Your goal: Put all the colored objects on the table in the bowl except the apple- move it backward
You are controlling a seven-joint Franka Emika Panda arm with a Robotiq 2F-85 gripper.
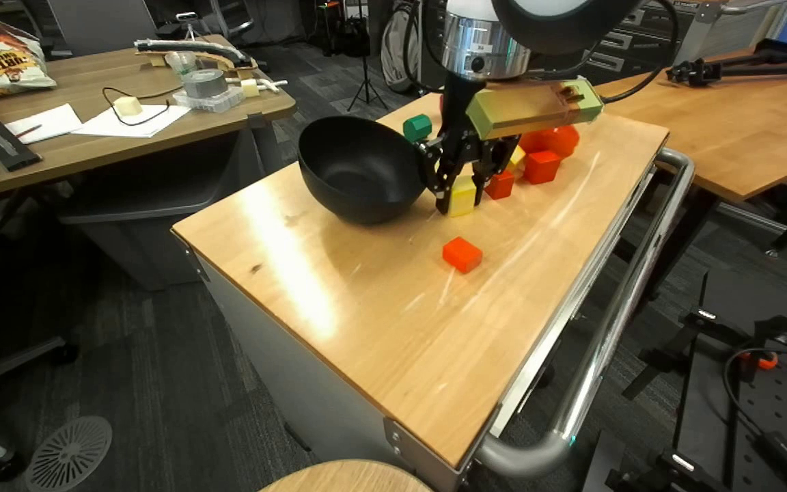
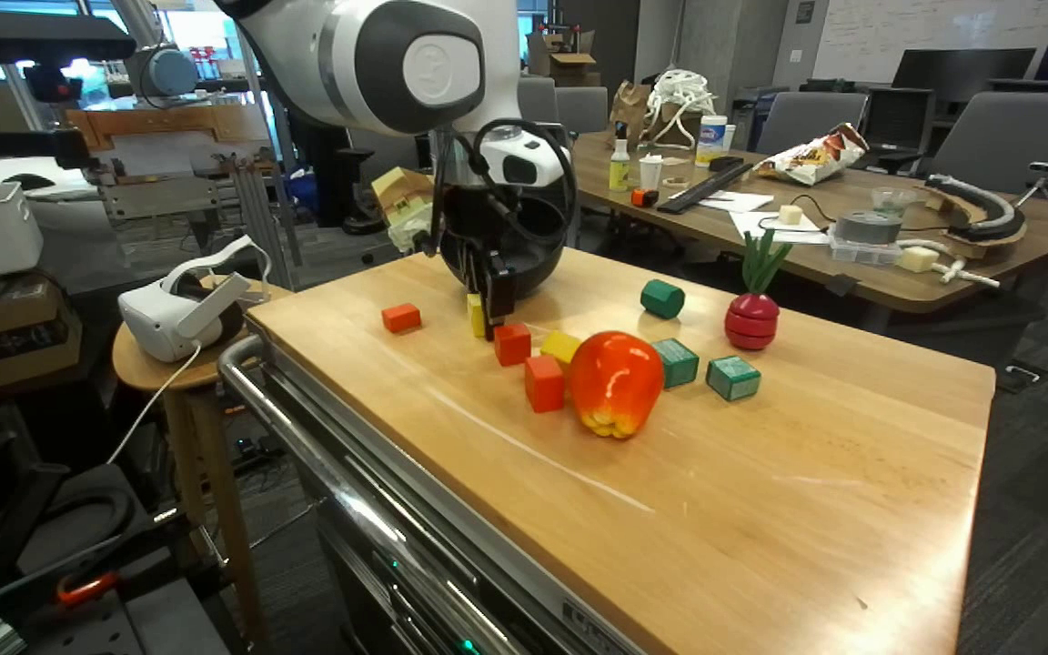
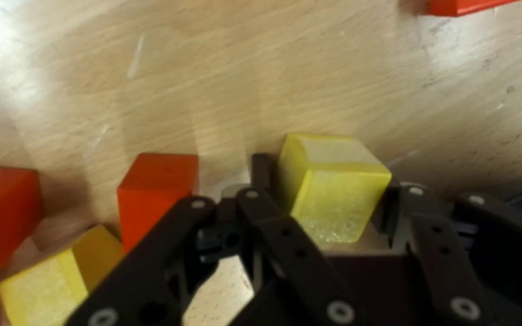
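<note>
A yellow block stands on the light wood table with my gripper closing around it, one finger at each side. The black bowl sits right beside the gripper. An orange-red block lies apart, nearer the table's end. Two red blocks and another yellow block cluster beside the apple. Green pieces and the dark-red fruit with green stem are past the apple; in the wrist view they do not show.
A metal rail runs along one table edge. A cluttered desk stands separately on the bowl's side. A white headset rests on a wooden stool off the table's end.
</note>
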